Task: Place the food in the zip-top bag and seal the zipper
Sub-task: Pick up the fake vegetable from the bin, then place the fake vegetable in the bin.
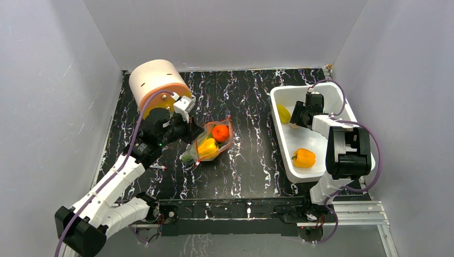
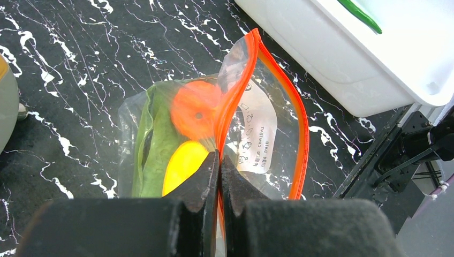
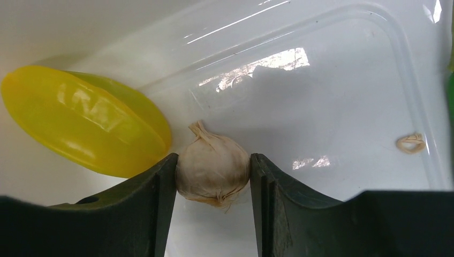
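Note:
The clear zip-top bag [image 1: 225,143] lies mid-table with its mouth held open. Inside are an orange-red tomato [image 2: 195,110], a yellow pepper [image 2: 182,163] and a green pod [image 2: 155,144]. My left gripper [image 2: 220,160] is shut on one side of the red-orange zipper [image 2: 300,123] and holds that edge up. My right gripper [image 3: 213,176] is down in the white tub [image 1: 342,101], and its jaws press both sides of a pale garlic bulb [image 3: 213,168]. A yellow lemon-like piece [image 3: 85,128] lies just left of the bulb. A second yellow pepper [image 1: 303,158] sits at the tub's near end.
A beige cylinder with an orange band [image 1: 155,80] stands at the back left, behind my left arm. A green strip [image 2: 360,13] lies in the tub. A small beige scrap [image 3: 411,142] lies on the tub floor. White walls enclose the table.

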Controlling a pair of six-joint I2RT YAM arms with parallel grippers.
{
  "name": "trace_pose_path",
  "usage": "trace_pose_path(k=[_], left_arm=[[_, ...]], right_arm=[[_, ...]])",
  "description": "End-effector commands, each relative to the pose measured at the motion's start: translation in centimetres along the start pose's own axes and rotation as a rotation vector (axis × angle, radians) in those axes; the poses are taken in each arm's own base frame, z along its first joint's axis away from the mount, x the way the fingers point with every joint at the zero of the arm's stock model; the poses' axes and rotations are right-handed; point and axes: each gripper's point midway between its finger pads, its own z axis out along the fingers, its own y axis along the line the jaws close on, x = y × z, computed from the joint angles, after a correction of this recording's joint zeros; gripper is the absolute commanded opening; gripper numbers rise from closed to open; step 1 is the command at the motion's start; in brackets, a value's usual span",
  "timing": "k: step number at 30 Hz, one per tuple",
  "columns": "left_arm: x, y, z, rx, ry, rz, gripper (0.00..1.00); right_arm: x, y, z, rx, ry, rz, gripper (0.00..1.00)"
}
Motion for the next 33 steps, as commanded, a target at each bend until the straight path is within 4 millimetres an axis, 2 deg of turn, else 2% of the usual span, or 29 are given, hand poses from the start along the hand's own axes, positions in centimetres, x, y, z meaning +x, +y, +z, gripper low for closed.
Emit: trace_pose_path(k=[1, 8, 14, 20, 26, 33], left_arm=[[-0.4, -0.4, -0.1, 0.024, -0.018, 0.016, 0.0], [-0.3, -0.3, -0.2, 0.018, -0.021, 0.02, 0.0], [-0.2, -0.3, 0.0, 0.021, -0.022, 0.013, 0.0], [-0.1, -0.2, 0.1, 0.015, -0.022, 0.007, 0.0], [0.2, -0.1, 0.3, 0.012, -0.015, -0.002, 0.0], [-0.2, 0.2, 0.8, -0.005, -0.032, -0.035, 0.0]], right_arm=[[-1.7, -0.3, -0.7, 0.013, -0.091, 0.022, 0.46], [-2.0, -0.9, -1.6, 0.062, -0.105, 0.084, 0.41], [-4.8, -1.0, -4.0, 0.084, -0.176, 0.1, 0.4], [-7.8, 0.2, -6.8, 0.037, -0.241, 0.11, 0.4], [-9.3, 2.3, -10.3, -0.035, -0.291, 0.102, 0.4], [-8.4, 7.0, -13.6, -0.159, -0.297, 0.036, 0.4]])
